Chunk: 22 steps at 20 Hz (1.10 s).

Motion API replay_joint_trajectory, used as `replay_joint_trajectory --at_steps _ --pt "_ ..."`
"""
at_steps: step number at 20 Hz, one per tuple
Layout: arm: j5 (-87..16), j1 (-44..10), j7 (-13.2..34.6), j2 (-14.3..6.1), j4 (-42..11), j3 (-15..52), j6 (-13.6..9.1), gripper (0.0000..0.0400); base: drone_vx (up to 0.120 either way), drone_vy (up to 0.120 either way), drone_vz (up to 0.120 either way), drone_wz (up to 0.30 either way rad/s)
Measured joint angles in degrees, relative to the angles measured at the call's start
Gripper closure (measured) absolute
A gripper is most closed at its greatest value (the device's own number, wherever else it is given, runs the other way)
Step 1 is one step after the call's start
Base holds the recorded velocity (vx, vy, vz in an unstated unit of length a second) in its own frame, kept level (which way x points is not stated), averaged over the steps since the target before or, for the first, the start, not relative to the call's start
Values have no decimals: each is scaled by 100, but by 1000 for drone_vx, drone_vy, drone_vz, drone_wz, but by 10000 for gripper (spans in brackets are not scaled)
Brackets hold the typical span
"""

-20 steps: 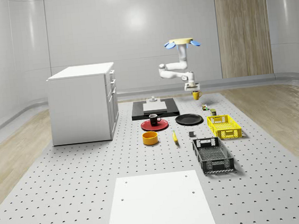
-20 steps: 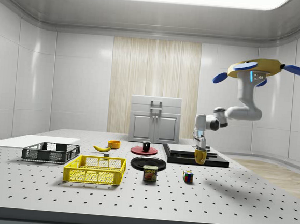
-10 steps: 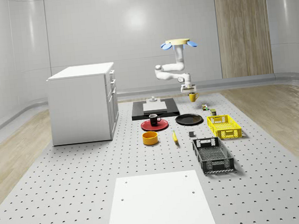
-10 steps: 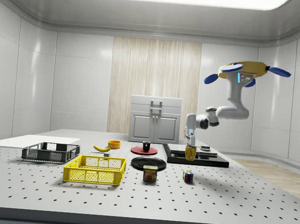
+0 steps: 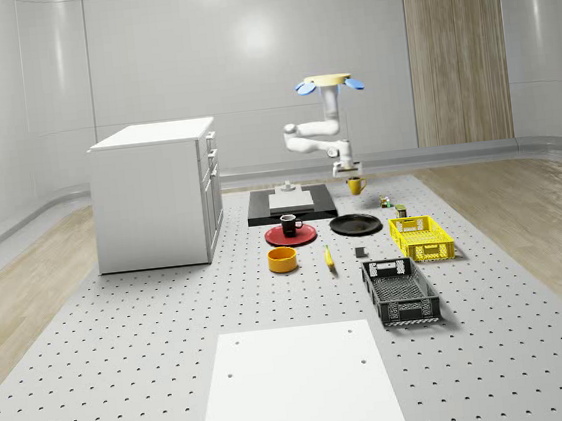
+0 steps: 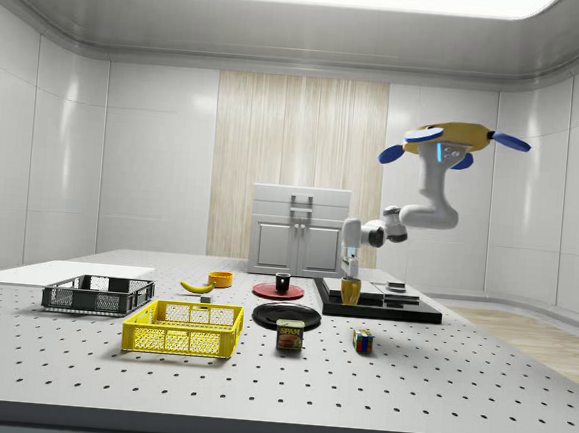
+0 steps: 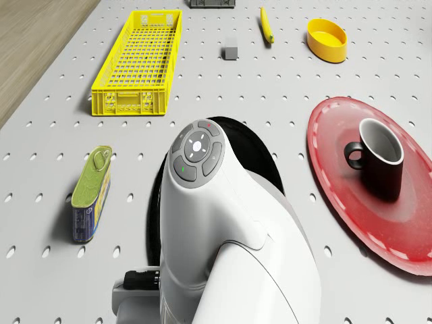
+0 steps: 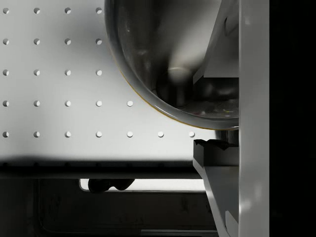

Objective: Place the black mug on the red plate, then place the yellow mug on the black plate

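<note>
The yellow mug hangs in the air, held by its rim in my gripper, which is shut on it. In the side view the yellow mug and gripper are just right of the black plate and a little above the table. The drone hovers high behind the black plate. The black mug stands upright on the red plate. The wrist view looks into the yellow mug, with one finger outside its wall. My arm covers most of the black plate.
A black slab lies behind the plates, a white cabinet at the left. On the table are a yellow crate, black crate, yellow bowl, banana, a can and a colour cube.
The drone, arm and held yellow mug have moved to the left in both fixed views, closer to the black plate. The black mug and both plates have stayed put.
</note>
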Motion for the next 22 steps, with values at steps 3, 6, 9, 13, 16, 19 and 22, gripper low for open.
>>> replay_joint_trajectory --at_steps 3,6,9,13,16,19,22 --pt "1 -1 1 -3 0 0 2 290 120 -120 0 0" --pt "2 -2 1 -5 0 0 5 290 120 -120 0 0" --pt "3 -3 2 -7 0 0 7 290 120 -80 0 0" --pt "5 -4 3 -10 1 0 9 290 120 0 -20 0" --pt "5 -5 3 -12 1 0 11 290 120 0 -120 0" --pt "6 -5 4 -14 1 0 13 290 120 0 -27 0" --pt "7 -6 4 -16 1 0 15 290 120 0 0 0"
